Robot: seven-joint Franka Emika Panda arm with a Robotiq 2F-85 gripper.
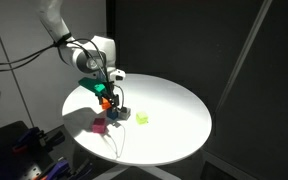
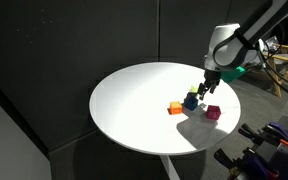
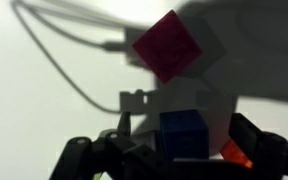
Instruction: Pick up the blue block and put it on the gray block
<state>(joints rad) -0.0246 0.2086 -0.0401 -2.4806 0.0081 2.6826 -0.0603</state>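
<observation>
In an exterior view: gripper [image 1: 110,93] low over the round white table [image 1: 184,125], pointing down. Right at the jaws, the blue block [image 1: 113,115], too small here to tell whether clamped or merely straddled. Just beside it, a dark lump, probably the gray block [image 1: 119,113] — hard to separate from shadow. Close beside the jaws, an orange-red cube [image 1: 104,101]. Farther out from the jaws, toward the camera, a magenta cube [image 1: 100,126]. Off to the other side, well apart, a yellow-green block [image 1: 142,118].

In an exterior view: gripper [image 2: 203,90] just above the blue block [image 2: 191,99], with something dark behind the block. Orange-red cube [image 2: 174,108] just past the blue one, on the side away from the jaws. Magenta cube [image 2: 213,113] near, on the jaws' opposite side.

Wrist view: blue block [image 3: 184,134] framed between the two dark fingers [image 3: 254,145], with what looks like a gap on one side. Grasping or loose — cannot tell. Orange-red cube [image 3: 234,155] peeking out right beside the blue, by one finger. Magenta cube [image 3: 169,46] ahead of the jaws, apart from them, turned corner-on and lying in shadow.
</observation>
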